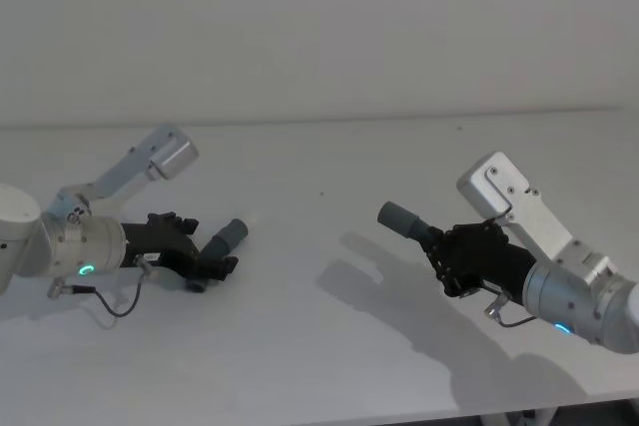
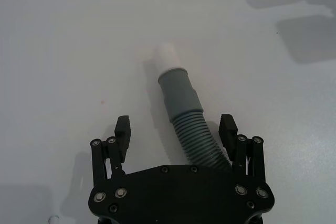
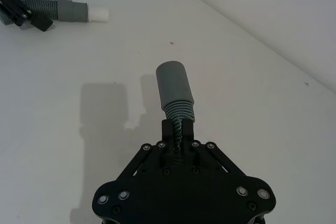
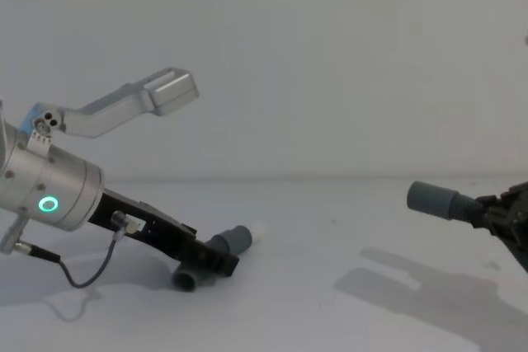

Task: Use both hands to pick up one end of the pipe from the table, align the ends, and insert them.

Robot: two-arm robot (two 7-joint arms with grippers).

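Grasping falls to the left black two-finger gripper: released, it straddles the dark grey ribbed hose with white tip lying on the matte white table; close squarely behind the cuff. The right black gripper clenches the other ribbed hose, grey end jutting ahead.

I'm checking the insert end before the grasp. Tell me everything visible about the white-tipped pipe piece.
The white-tipped pipe piece is dark grey ribbed hose, plastic-looking, ending in a smooth grey cuff with a narrower white tip. It lies on the white table, its ribbed part between the open fingers of the left hand.
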